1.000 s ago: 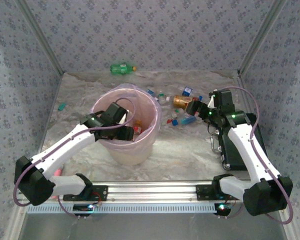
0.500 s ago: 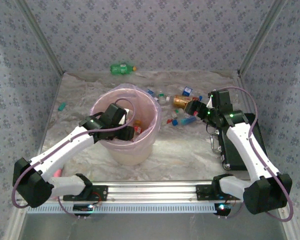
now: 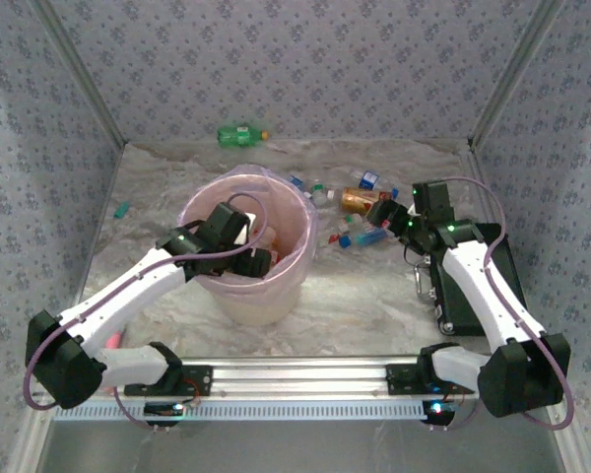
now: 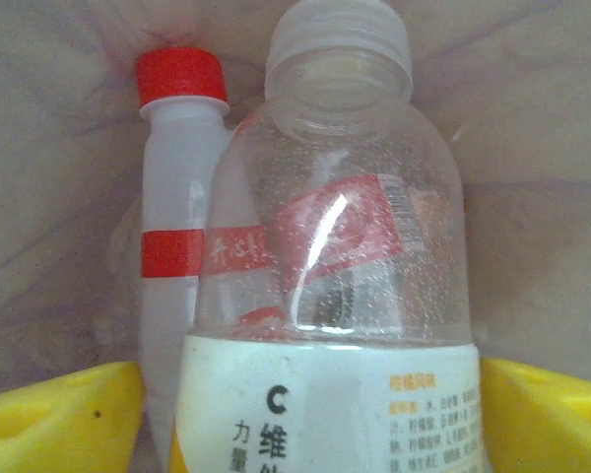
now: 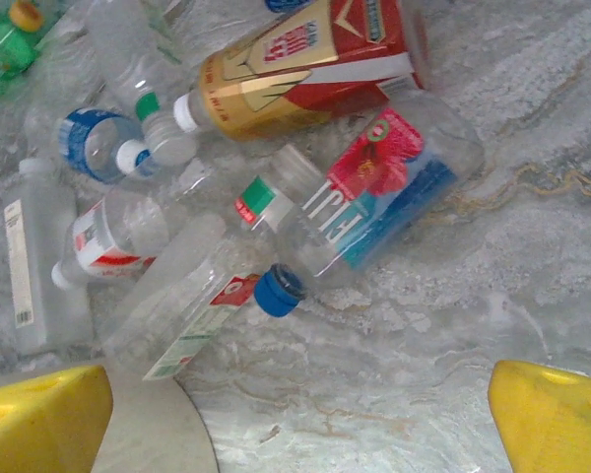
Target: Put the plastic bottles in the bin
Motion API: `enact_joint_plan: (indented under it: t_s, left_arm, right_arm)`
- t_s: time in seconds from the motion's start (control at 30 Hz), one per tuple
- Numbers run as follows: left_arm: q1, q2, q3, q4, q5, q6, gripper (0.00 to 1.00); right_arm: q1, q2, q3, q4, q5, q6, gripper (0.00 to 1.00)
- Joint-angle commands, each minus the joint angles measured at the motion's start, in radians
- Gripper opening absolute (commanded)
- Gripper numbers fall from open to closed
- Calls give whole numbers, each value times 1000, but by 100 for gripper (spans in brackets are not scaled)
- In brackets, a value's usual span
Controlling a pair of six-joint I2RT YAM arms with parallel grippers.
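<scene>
My left gripper (image 3: 259, 261) hangs inside the bin (image 3: 268, 302), a beige bucket lined with a pink bag. In the left wrist view its yellow fingers (image 4: 59, 414) stand apart, open, on either side of a clear bottle (image 4: 340, 246) with a white label. A red-capped white bottle (image 4: 177, 197) leans behind it. My right gripper (image 3: 384, 213) is open over the heap of plastic bottles (image 3: 347, 212) right of the bin. In the right wrist view the right gripper (image 5: 300, 394) hovers just short of a blue-capped clear bottle (image 5: 192, 310). Beyond lie a pink-and-blue-labelled bottle (image 5: 374, 187) and a gold-and-red one (image 5: 295, 69).
A green bottle (image 3: 241, 131) lies at the back wall. A black box (image 3: 473, 286) sits under the right arm. A small teal object (image 3: 123, 209) is at the far left, and a pink cylinder (image 3: 113, 340) lies by the left arm's base. Patterned walls close three sides.
The left jaws have opened wide over the bin and its wrist stayed at the same height. The right gripper edged a little toward the heap of bottles.
</scene>
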Motion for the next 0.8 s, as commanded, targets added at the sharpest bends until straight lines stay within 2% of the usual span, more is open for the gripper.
enact_joint_plan:
  t_s: [0.0,0.03,0.4,0.77]
  left_arm:
    - [-6,-13,57,11,30,13,96]
    - [-6,-18,72,8,36,14,100]
    - [-6,-43,249,-48,64,34,100]
    - [-7,-117,356,-97,28,56,100]
  right_arm:
    - [-9,24,-19,58,55,74,100]
    - [-10,38,-23,71,63,87,100]
    - [6,233,-31,233,142,194,100]
    - [29,424,13,337,176,270,99]
